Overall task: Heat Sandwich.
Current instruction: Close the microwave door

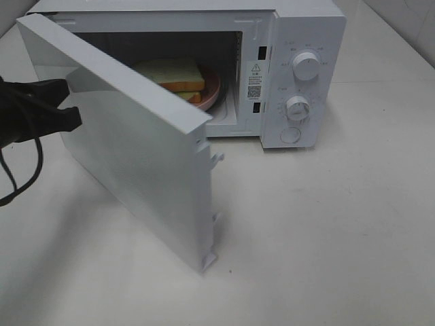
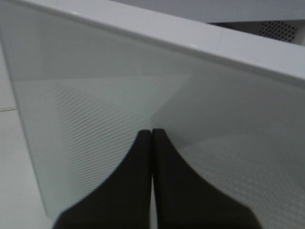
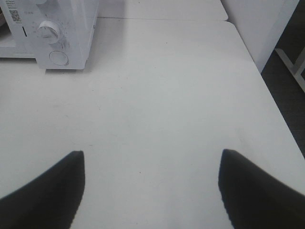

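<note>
The sandwich (image 1: 173, 73), pale bread with tan crusts, lies on a pink plate (image 1: 212, 92) inside the white microwave (image 1: 309, 27). The microwave door (image 1: 136, 149) stands half open, swung toward the front left. My left gripper (image 1: 66, 102) is at the door's outer face near its hinge-side top. In the left wrist view that gripper (image 2: 151, 131) is shut, tips against the door's glass (image 2: 95, 95), holding nothing. My right gripper (image 3: 151, 152) is open over bare table, off to the right of the microwave; it does not show in the exterior high view.
The control panel carries two knobs (image 1: 306, 66) (image 1: 297, 108) and a round button (image 1: 291, 135). The white table (image 1: 326, 238) stretches in front and to the right. The table's right edge (image 3: 267, 90) and a white wall show in the right wrist view.
</note>
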Motion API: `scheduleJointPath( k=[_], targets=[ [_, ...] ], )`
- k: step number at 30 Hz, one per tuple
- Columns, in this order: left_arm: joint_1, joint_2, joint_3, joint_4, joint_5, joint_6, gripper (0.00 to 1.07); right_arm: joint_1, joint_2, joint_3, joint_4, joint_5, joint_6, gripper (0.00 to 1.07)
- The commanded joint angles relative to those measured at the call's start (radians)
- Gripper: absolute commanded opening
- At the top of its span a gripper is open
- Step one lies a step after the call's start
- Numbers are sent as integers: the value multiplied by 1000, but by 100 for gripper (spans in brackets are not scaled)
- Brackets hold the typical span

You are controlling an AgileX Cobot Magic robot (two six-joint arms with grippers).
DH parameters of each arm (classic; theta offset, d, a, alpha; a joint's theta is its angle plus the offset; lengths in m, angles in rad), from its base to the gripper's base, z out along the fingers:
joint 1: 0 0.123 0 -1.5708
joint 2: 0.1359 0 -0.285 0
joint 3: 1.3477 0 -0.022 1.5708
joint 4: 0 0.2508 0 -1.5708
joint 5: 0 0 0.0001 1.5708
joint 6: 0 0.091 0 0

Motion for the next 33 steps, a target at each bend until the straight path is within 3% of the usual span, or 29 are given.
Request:
scheduleJointPath(
  k=[1, 11, 14, 33],
  targets=[
    [-33, 17, -29, -28, -13, 0, 0, -7, -29, 1, -3, -5, -7, 75],
    [-154, 119, -143, -125, -14, 4, 0, -7, -29, 1, -3, -5, -7, 75],
    [-190, 157, -193, -140, -13, 34, 0, -7, -29, 1, -3, -5, -7, 75],
    [-291, 299, -449, -159, 88, 45, 0, -7, -29, 1, -3, -5, -7, 75]
  ],
)
